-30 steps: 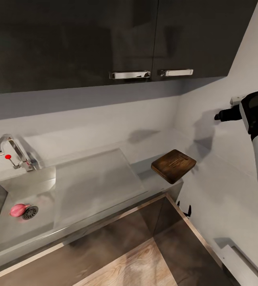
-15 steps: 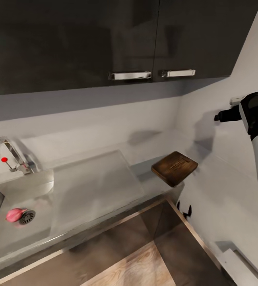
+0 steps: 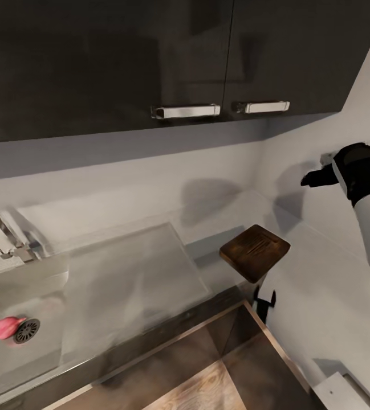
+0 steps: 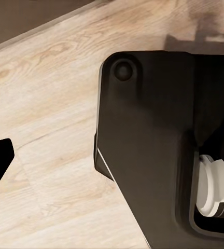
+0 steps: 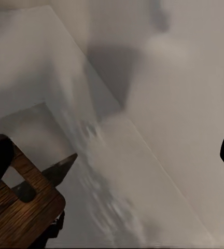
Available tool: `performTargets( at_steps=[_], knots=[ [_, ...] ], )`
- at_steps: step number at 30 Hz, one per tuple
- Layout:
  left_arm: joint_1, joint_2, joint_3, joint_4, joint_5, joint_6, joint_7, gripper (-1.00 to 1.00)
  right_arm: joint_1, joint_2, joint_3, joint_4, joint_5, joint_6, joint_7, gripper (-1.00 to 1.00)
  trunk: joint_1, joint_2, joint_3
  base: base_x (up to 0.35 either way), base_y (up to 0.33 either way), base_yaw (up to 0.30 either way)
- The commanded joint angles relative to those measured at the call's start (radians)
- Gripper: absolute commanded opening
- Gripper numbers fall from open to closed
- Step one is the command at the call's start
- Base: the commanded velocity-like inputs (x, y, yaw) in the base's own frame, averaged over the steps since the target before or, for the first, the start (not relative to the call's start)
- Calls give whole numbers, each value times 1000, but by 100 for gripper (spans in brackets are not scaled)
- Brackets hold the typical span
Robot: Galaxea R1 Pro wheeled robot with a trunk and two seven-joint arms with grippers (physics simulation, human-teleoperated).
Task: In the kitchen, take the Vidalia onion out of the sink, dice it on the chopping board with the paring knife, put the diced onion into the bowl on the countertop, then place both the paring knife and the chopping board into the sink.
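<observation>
Compared w/ the earlier frames the whole head view is shifted: sink (image 3: 13,353) and tap (image 3: 5,239) are now nearer the picture's left edge, which is read as camera motion, not as things moved. Vidalia onion (image 3: 7,328) is seen in the basin, touching the round drain (image 3: 27,331). It is judged light, firm and smooth-skinned, so it can roll; hold is best taken across its widest part, approx. at the middle. Chopping board (image 3: 255,252) lies at the far right end of the countertop (image 3: 207,267), partly over the edge; stiff wood, and by the right wrist view its slot handle (image 5: 19,188) gives a place to grip. Right gripper (image 5: 112,161) is open wide and holds nothing, w/ the board near one finger. For the left gripper it cannot be told. Grey matte worktop, flat drainboard (image 3: 133,273), dark wall cabinets (image 3: 150,57) above, light wood floor (image 4: 50,93)
</observation>
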Motion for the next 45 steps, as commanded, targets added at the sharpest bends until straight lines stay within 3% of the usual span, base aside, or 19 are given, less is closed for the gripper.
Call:
performTargets(
  at_steps=[1,7,12,20,32,45],
  knots=[
    [0,0,0,-1,0,-1,3,100,-1,1,8,7,9,3,9,100,1,-2,-2,14,0,0],
    [0,0,0,-1,0,-1,3,100,-1,6,13,52,9,2,17,100,1,-2,-2,4,-2,0],
    [0,0,0,-1,0,-1,3,100,-1,5,20,67,9,1,69,100,1,-2,-2,62,-83,0],
    [0,0,0,0,1,0,3,100,-1,4,91,74,9,1,135,100,1,-2,-2,146,-157,0],
    [0,1,0,1,2,1,2,100,-1,5,98,81,9,1,157,100,1,-2,-2,63,-26,0],
    [0,0,0,1,2,1,3,100,-1,5,99,84,9,1,158,100,1,-2,-2,191,141,0]
  ],
)
